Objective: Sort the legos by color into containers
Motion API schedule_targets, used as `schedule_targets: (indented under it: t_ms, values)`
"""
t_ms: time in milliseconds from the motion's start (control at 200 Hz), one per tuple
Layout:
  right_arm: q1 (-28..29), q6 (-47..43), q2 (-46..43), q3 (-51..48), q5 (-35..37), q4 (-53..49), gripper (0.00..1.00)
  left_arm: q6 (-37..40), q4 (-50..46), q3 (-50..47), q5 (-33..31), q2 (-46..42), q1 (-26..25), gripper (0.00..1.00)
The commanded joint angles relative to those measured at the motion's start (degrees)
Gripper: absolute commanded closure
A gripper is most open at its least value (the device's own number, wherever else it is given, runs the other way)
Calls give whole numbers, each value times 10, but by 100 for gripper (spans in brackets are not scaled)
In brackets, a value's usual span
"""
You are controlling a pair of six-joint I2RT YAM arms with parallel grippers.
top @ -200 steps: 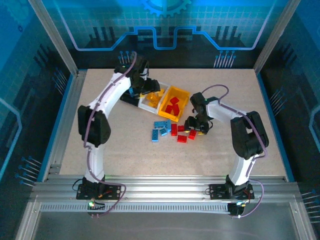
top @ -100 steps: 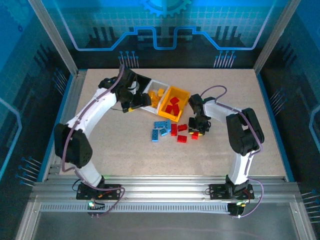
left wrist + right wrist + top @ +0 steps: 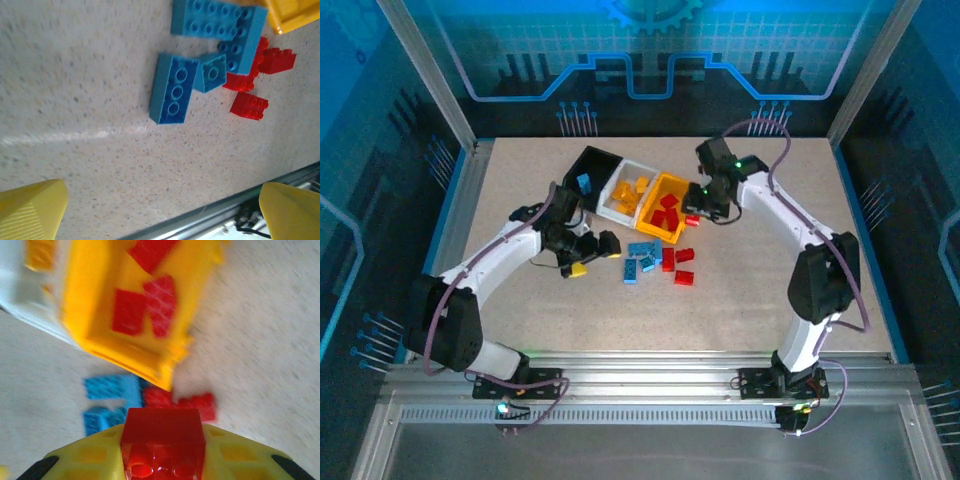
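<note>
Three containers stand in a joined row: black (image 3: 596, 163), white (image 3: 616, 209), yellow-orange (image 3: 682, 189). A blue lego (image 3: 584, 183) lies in the black one, yellow legos (image 3: 630, 192) in the white, red legos (image 3: 666, 214) in the yellow-orange. Loose blue legos (image 3: 640, 258) and red legos (image 3: 683, 276) lie in front of them. My left gripper (image 3: 594, 255) is open, low over the table just left of the blue legos (image 3: 175, 87). My right gripper (image 3: 696, 214) is shut on a red lego (image 3: 162, 432) beside the right edge of the yellow-orange container (image 3: 90, 315).
The arms' metal rail (image 3: 650, 385) runs along the table's near edge. Blue-lit frame walls (image 3: 440, 180) enclose the table on the left, right and back. Bare tabletop (image 3: 780, 280) stretches right of the loose pile.
My left arm swung from the black container forward to the loose pile, and its jaws opened wider. My right gripper closed on a red lego and carried it up to the yellow-orange container.
</note>
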Motion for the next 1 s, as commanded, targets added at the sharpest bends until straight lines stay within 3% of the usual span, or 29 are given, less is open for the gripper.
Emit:
schedule_targets:
  t_ms: [0,240,415,535,675,915,991]
  values:
    - [5,4,76,71,-42,-13,66,-64,56,-46,59,-41,-3,1]
    - [7,-15,203,218,-35,-26,65,-46,-4,-58,28,-94,-14,1]
    - [8,-34,236,273,-31,-35,46,-17,-54,-50,8,-132,-14,1]
    - [13,-35,205,266,-21,-34,40,-1,-75,-48,-11,-150,-15,1]
    - [28,-35,123,184,-10,-27,39,30,-87,-37,-43,-136,-33,1]
    - [36,-5,-74,-108,-43,38,38,69,-110,61,-135,-17,-116,6]
    - [36,2,-116,-159,-47,33,38,64,-120,94,-150,28,-129,8]
